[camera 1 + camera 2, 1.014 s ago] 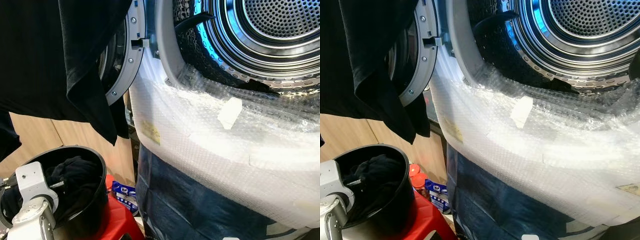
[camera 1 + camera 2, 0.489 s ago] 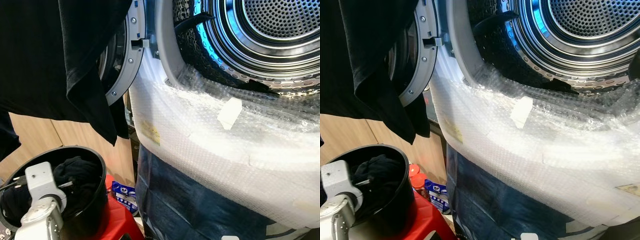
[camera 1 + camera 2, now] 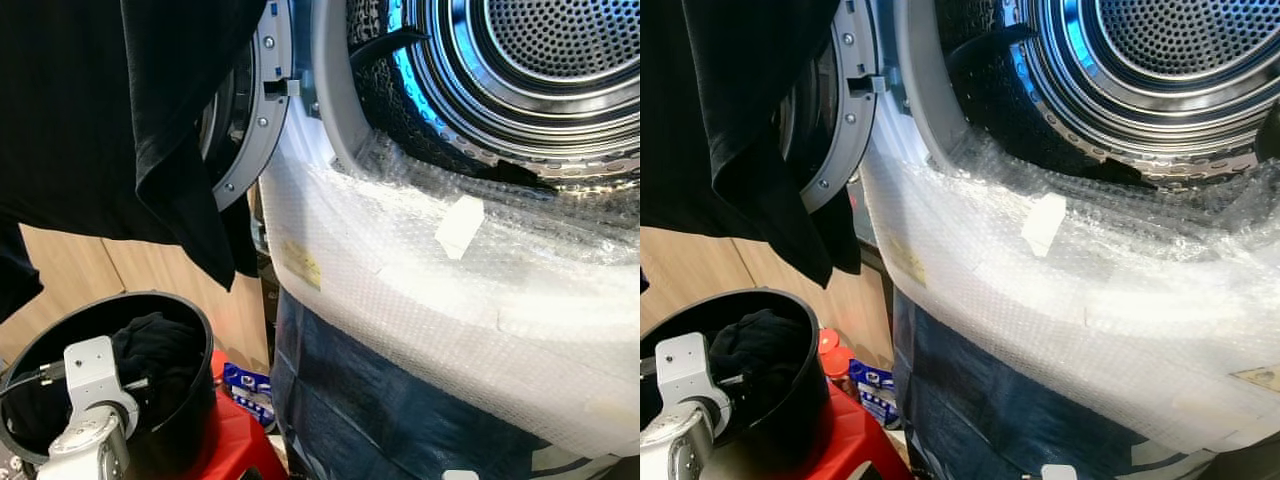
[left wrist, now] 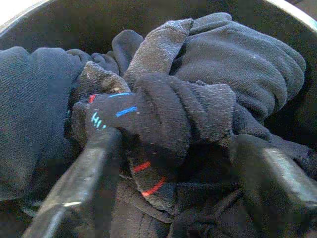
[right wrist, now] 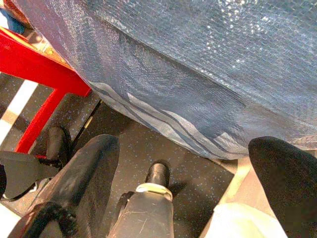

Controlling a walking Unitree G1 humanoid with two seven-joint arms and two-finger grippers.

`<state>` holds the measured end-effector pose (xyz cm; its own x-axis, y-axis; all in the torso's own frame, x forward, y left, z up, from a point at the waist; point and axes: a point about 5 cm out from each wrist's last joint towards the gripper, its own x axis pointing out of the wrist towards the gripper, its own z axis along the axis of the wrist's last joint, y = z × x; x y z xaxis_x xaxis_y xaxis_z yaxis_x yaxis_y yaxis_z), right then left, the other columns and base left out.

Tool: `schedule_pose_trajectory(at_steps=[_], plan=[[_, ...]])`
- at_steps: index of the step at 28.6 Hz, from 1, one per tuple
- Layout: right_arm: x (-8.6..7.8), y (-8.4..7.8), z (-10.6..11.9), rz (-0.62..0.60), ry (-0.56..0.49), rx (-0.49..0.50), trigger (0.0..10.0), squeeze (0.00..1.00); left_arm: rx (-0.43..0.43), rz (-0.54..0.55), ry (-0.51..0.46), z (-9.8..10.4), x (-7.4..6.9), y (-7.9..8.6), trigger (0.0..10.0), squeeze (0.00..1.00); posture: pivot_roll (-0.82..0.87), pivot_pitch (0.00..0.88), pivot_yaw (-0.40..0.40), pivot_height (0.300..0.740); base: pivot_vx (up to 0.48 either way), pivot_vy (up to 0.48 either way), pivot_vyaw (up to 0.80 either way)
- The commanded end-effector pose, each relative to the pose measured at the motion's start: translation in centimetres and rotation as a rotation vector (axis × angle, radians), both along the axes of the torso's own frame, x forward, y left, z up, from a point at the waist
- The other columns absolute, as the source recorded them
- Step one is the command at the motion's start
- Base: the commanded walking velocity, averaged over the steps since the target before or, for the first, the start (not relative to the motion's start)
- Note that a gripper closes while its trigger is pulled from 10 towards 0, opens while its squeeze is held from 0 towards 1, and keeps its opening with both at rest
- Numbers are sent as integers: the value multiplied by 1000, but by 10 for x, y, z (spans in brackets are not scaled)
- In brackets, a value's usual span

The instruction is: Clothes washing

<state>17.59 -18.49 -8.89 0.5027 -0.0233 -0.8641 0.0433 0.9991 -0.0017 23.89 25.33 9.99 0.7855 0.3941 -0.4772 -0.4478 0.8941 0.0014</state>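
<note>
A black bucket [image 3: 196, 322] at the lower left holds dark clothes [image 3: 152, 343]. My left arm [image 3: 92, 385] reaches down into it. In the left wrist view my left gripper [image 4: 173, 144] is open, its black fingers [image 4: 84, 178] on either side of a rolled dark sock [image 4: 168, 114] with red and blue stripes, which lies on other dark garments [image 4: 247, 54]. The washing machine's steel drum [image 3: 545, 60] stands open at the upper right. A black garment [image 3: 100, 120] hangs over its open door [image 3: 250, 120]. My right gripper [image 5: 183, 148] hangs open above the floor.
Bubble wrap [image 3: 450, 270] covers the machine's front, with dark blue sheeting [image 3: 380, 400] below. The bucket rests on a red stool [image 3: 235, 440]. A blue packet [image 3: 245, 383] and red-capped bottles [image 3: 833, 360] sit behind it. A wooden panel [image 3: 70, 270] lies to the left.
My left wrist has moved a little right and lower, deeper into the bucket. The rest is unchanged.
</note>
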Motion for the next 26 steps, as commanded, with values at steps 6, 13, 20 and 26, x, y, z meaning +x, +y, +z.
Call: schedule_pose_trajectory(at_steps=[6, 13, 20, 26], plan=[[4, 0, 2, -1, -8, 4, 10000, 0, -6, -17, -25, 2, 3, -5, 0, 0, 79, 0, -22, 740, 0, 0, 0], [5, 0, 2, 1, -6, 5, 10000, 0, 6, 0, -65, 7, 6, -4, 0, 0, 81, 0, -27, 740, 0, 0, 0], [4, 0, 2, 1, -6, 5, 10000, 0, 5, 2, -87, 10, 8, -4, 0, 0, 80, 0, -26, 740, 0, 0, 0], [4, 0, 2, 1, -6, 5, 10000, 0, 5, 2, -111, 12, 10, -5, 0, 0, 78, 0, -27, 740, 0, 0, 0]])
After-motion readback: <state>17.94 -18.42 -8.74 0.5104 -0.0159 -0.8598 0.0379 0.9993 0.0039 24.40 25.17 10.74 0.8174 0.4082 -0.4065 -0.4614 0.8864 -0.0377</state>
